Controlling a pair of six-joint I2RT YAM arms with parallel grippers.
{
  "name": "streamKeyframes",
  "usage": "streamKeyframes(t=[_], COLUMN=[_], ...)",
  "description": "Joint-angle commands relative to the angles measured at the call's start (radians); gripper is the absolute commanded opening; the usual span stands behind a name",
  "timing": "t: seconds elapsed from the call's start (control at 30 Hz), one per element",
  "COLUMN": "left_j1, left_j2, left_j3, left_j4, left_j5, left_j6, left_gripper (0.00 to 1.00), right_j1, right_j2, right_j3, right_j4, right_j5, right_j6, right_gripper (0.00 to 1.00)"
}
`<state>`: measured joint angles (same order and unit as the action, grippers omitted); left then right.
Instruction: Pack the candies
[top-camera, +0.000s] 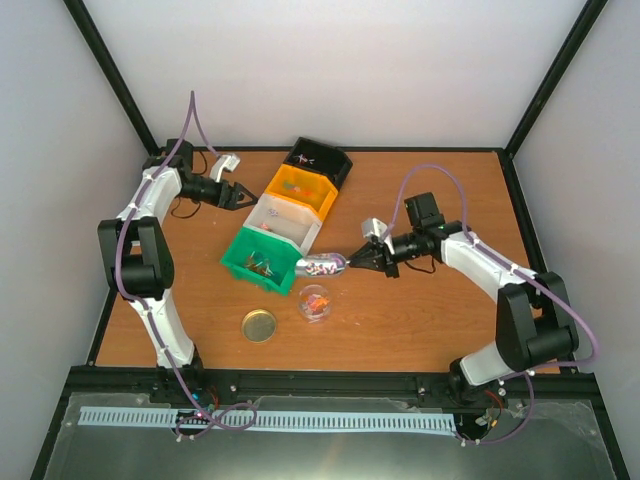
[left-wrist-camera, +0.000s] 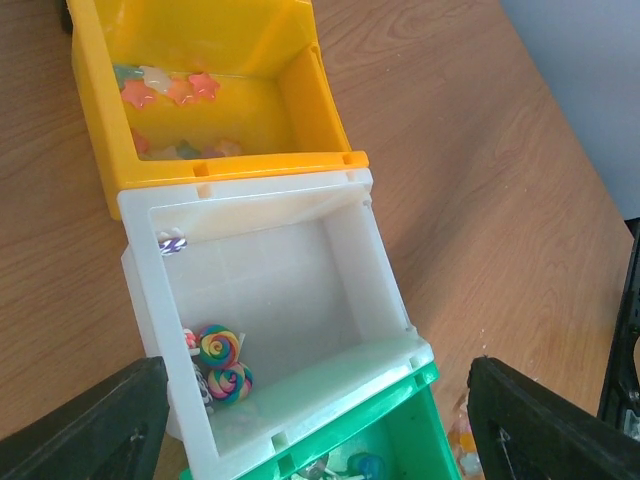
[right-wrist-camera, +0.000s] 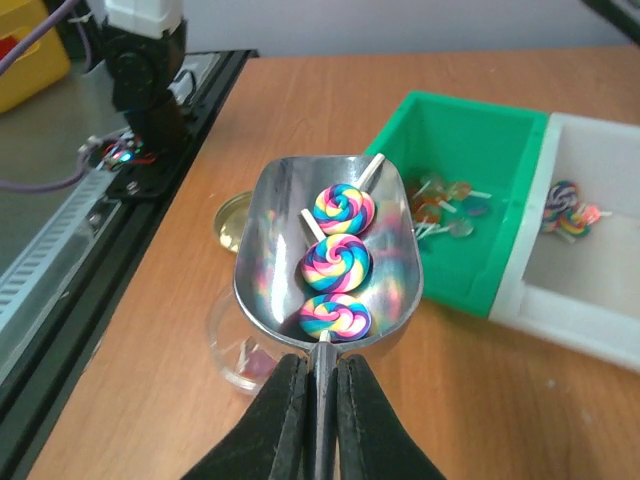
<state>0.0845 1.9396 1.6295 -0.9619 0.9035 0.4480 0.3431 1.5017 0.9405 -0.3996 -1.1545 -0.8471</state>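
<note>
Shiny metal scoop (right-wrist-camera: 265, 230) at green plastic bin's (right-wrist-camera: 452, 275) edge
Our right pincer (right-wrist-camera: 320, 370) clamps it; left pincer (top-camera: 243, 197) gapes wide by white plastic bin's (left-wrist-camera: 300, 200) rim.

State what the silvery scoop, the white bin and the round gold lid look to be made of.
Silvery scoop: likely polished metal; it mirrors the colours of the swirl lollipops. White bin: apparently moulded plastic, with smooth, faintly glossy walls and moulded rim slots. Round gold lid: probably metal with a dull sheen; too small to be sure.
</note>
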Motion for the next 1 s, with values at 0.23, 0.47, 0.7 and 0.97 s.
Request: streamKeyframes(t=[0.23,0.47,0.7,0.97], left_j1=[0.006,0.006,0.006,0.006], left_j2=[-0.067,-0.046,-0.04,-0.044], left_j3=[-0.028,-0.01,-0.008,-0.039], left_j4=[0.036,0.039,0.051,0.087], left_j5=[0.043,0.047,0.05,0.06], left_j6=[-0.024,-0.029,-0.037,-0.05], left_gripper=[0.85,0.85,0.85,0.85], right_j1=[-0.041,-0.039,0.01,0.083], right_j2=[-0.087,-0.096,-0.115,-0.123], right_j3=[0.027,0.072,0.112,0.167], right_j4=[-0.503,-0.553,-0.592,-0.618], right_j5=[0.132,0.248,0.376,0.492], right_j6=[-0.398,-0.385,-0.373,-0.316], right_gripper=[0.03,0.03,0.03,0.03])
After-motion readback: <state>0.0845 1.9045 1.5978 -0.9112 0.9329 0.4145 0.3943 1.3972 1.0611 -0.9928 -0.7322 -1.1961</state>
